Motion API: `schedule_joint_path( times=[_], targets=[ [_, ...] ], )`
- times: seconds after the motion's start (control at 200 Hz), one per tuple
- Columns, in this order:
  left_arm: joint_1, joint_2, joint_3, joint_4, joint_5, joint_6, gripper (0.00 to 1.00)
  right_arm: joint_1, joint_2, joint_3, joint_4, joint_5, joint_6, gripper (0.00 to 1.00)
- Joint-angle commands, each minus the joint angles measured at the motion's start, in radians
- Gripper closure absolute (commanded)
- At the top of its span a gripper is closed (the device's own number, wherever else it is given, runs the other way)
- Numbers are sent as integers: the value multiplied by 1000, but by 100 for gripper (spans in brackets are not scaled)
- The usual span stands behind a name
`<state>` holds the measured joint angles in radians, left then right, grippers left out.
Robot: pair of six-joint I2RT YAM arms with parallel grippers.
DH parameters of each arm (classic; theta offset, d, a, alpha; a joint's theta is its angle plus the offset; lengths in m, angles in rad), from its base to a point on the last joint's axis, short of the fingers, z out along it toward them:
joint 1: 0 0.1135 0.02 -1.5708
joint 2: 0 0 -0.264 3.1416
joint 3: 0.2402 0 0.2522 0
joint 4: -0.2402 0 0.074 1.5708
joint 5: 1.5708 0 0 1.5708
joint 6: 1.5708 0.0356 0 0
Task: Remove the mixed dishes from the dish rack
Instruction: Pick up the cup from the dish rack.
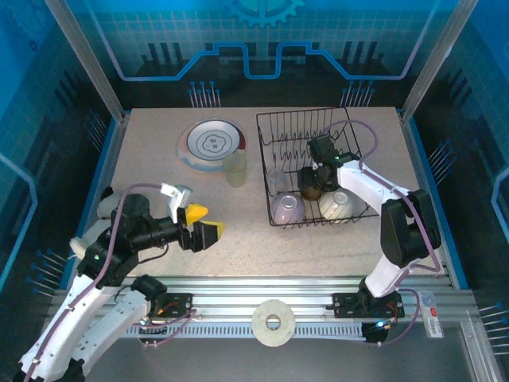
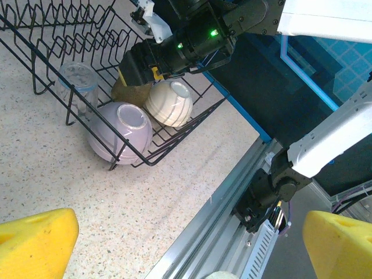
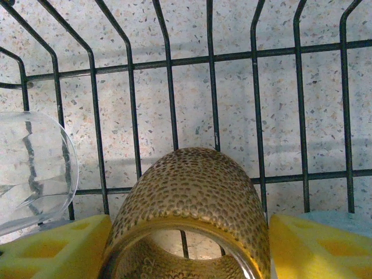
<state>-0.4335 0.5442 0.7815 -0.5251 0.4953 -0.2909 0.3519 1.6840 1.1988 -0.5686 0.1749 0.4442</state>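
Observation:
The black wire dish rack [image 1: 318, 127] stands at the back right of the table. At its near end lie a lavender bowl [image 1: 286, 208], a white bowl [image 1: 336, 205], a clear glass [image 1: 276, 181] and a small brown cup [image 1: 310, 192]. My right gripper [image 1: 312, 183] reaches down into the rack. In the right wrist view its yellow pads [image 3: 55, 250] stand open on both sides of the dimpled brown cup [image 3: 195, 192], which lies on its side on the rack wires [image 3: 211, 58]. The glass [image 3: 32, 168] lies just left of it. My left gripper [image 1: 203, 223] hovers open and empty over bare table.
A red-and-white plate [image 1: 211, 144] lies flat on the table left of the rack, with a pale tumbler [image 1: 235, 169] standing beside it. A white ring [image 1: 273, 321] rests on the metal rail at the near edge. The left wrist view looks across at the bowls [image 2: 119, 132].

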Motion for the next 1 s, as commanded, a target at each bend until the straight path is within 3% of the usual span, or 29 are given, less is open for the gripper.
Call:
schedule_joint_path(
  times=[0.0, 0.425, 0.706, 0.996],
  targets=[
    [9, 3, -15, 25, 22, -18, 1, -13, 17, 24, -16, 5, 4, 31],
    [11, 16, -15, 19, 16, -17, 1, -17, -58, -33, 52, -35, -5, 53],
    [11, 33, -14, 17, 9, -20, 1, -30, -217, -67, 67, -95, 11, 58],
    [10, 51, -18, 43, -5, -54, 1, -64, -348, -117, 150, -325, 58, 62]
  ],
)
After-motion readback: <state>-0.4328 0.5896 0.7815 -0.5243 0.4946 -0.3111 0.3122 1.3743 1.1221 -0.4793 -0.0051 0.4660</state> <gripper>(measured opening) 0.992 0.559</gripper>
